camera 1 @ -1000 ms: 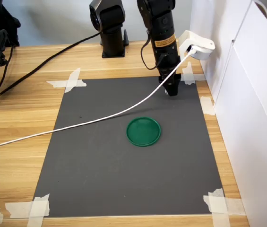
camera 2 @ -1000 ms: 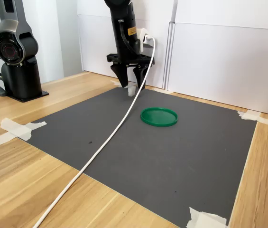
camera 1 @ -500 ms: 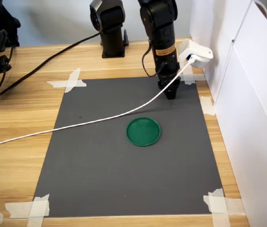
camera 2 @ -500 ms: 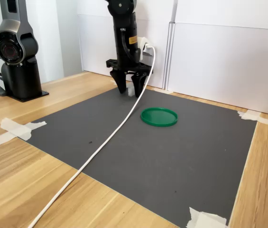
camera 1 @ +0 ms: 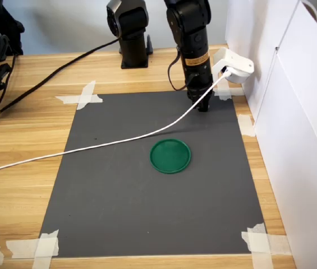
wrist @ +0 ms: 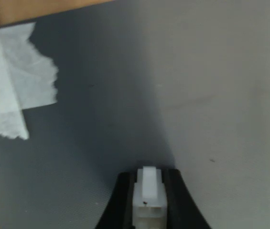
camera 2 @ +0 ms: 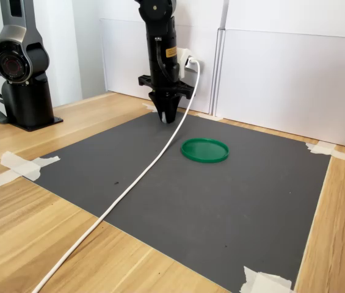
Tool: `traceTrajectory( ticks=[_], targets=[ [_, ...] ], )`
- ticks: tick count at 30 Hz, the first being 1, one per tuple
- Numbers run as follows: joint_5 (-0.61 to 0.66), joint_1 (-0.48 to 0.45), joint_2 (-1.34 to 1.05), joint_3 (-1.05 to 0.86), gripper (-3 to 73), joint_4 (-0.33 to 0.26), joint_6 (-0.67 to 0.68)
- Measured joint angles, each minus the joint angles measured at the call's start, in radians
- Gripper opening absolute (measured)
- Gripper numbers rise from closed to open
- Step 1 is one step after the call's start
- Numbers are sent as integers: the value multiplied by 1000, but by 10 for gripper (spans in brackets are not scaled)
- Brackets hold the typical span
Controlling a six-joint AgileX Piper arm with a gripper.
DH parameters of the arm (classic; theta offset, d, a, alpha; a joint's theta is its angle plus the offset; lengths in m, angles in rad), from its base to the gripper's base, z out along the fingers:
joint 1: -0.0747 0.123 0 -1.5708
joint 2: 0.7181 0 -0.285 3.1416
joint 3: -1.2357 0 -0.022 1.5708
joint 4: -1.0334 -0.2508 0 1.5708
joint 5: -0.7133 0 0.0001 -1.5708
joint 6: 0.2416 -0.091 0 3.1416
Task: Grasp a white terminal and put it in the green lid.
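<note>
Gripper [wrist: 149,210] is seen in the wrist view with its two dark fingers [wrist: 118,205] pressed against the sides of the white terminal [wrist: 147,198], which is clamped between them; in both exterior views the fingers read as drawn together, low over the far end of the dark mat [camera 1: 147,196]. The grasp step is judged to be in hand or just made (whether the piece is lifted clear of the mat cannot be told). The terminal is a small, blocky, whitish plastic piece with a raised tab on top and a tiny dark speck on its face. It sits upright and roughly centred between the fingers. Tape strip [wrist: 15,90] is noted near the mat corner, apart from the piece. The green lid [camera 1: 170,156] lies flat on the mat, well apart from the gripper, towards the near side in the first exterior view, and appears to hold nothing. Next, a lift and a carry over to the lid are called for, with release above its low rim. A white cable [camera 2: 141,177] runs across the mat beside the arm and may be brushed.
</note>
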Motion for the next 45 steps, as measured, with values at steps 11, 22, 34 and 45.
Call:
traceTrajectory(
  ticks=[11, 22, 34, 45],
  targets=[
    [191, -100, -195, 77, 91, 24, -128],
    [290, -284, -132, 303, 91, 88, -142],
    [179, -302, 72, 322, 91, 240, -288],
    [135, -302, 144, 331, 91, 264, -299]
  ],
)
